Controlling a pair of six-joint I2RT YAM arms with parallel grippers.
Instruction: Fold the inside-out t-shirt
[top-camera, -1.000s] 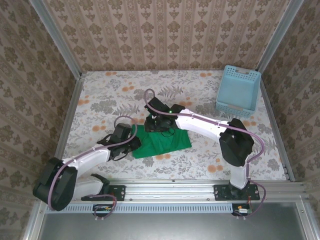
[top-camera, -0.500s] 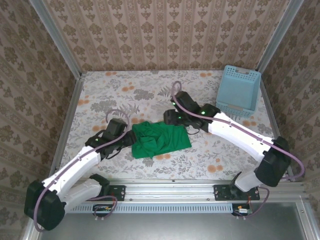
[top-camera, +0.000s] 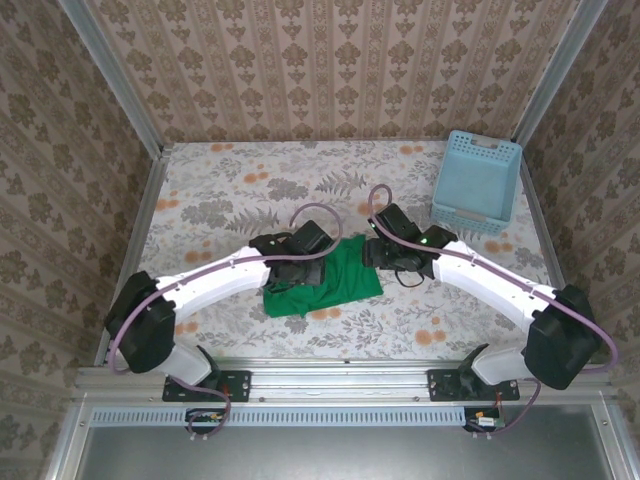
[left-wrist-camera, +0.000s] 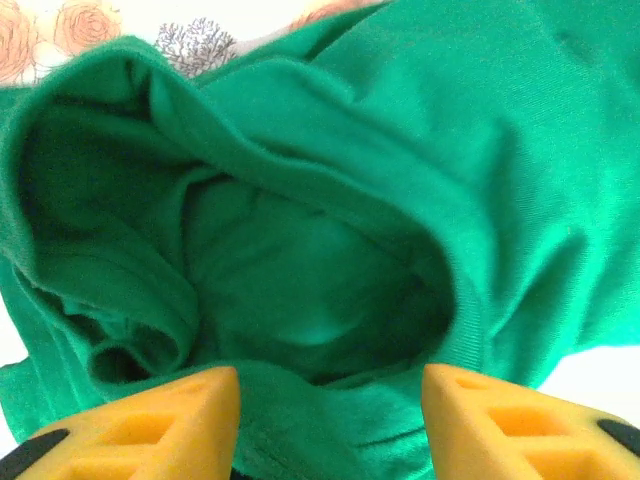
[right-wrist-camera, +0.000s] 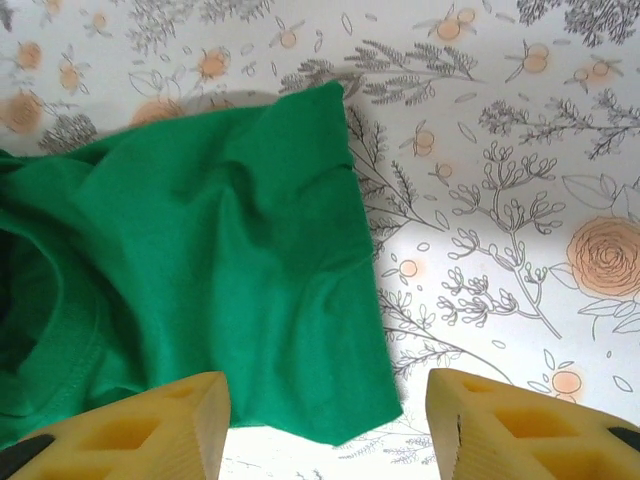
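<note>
The inside-out t-shirt (top-camera: 345, 282) was soft, matt, wrinkled cloth; the lattice basket (top-camera: 484, 143) smooth plastic; the bench (top-camera: 220, 190) matt, flower-printed.

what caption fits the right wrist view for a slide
Open right end effector hovering over a corner of the wrinkled bright green cloth t-shirt on floral table

Looking straight down: the green t-shirt (right-wrist-camera: 220, 280) fills the left half, wrinkled, with a stitched band curving at the far left. Its right edge runs from an upper corner to a lower corner and casts a shadow on the floral tablecloth (right-wrist-camera: 500, 200). The right gripper (right-wrist-camera: 330, 425) hovers with its yellow fingers (right-wrist-camera: 160, 425) spread wide, and that lower corner lies between them.
</note>
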